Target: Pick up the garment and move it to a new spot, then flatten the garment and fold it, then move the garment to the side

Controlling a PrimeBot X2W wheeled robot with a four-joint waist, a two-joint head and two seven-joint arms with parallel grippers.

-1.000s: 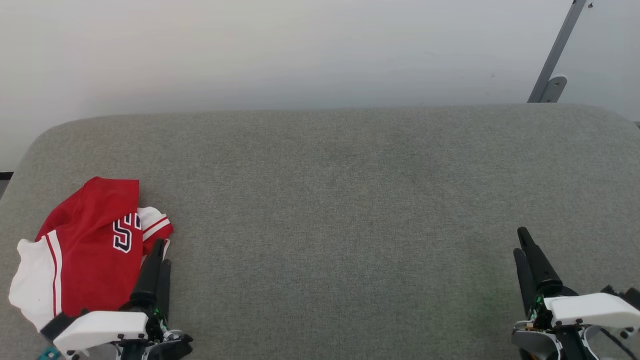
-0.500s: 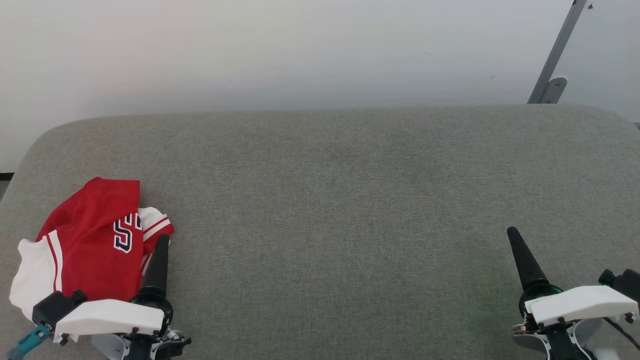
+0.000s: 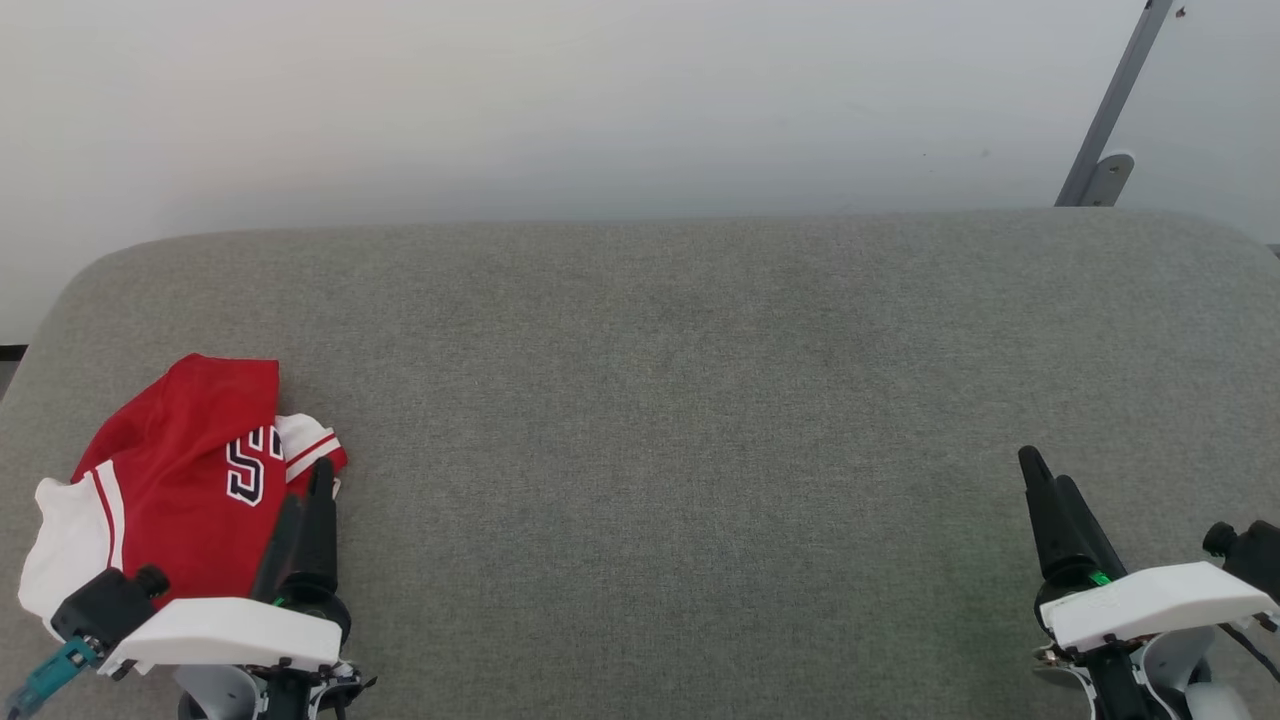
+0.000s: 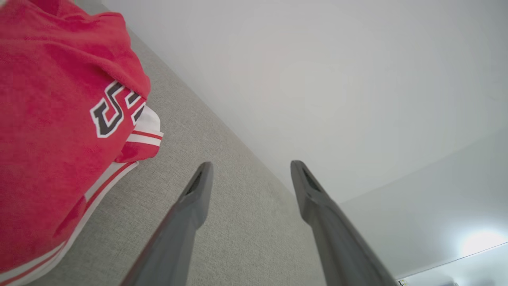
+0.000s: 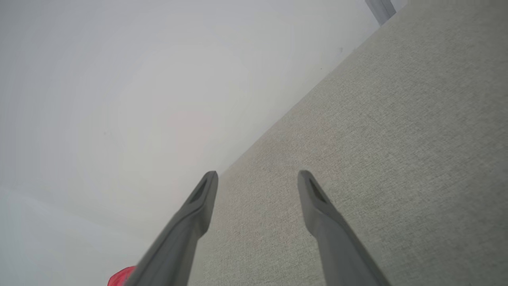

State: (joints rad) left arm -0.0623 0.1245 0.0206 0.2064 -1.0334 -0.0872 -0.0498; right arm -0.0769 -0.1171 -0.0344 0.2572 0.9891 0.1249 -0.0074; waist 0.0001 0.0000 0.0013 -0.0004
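Note:
The garment [image 3: 170, 480], a red shirt with white sleeve ends and black white-outlined letters, lies crumpled at the near left of the grey padded surface [image 3: 660, 400]. My left gripper [image 3: 306, 482] stands open at the garment's right edge, its fingers alongside the striped trim, holding nothing. In the left wrist view the garment [image 4: 51, 131] lies to the left of the open left gripper [image 4: 250, 167], apart from its fingers. My right gripper [image 3: 1043, 468] is open over bare fabric at the near right. The right wrist view shows its empty fingers [image 5: 258, 174] and a red scrap of the garment [image 5: 121, 277].
A pale wall runs behind the padded surface. A grey metal bar with a bracket [image 3: 1105, 120] leans at the back right corner. The surface's rounded left edge lies close beyond the garment.
Both wrists have rolled, so each gripper's fingers show at a different angle. The left gripper's tips have crept slightly up along the garment's edge. The garment has not moved.

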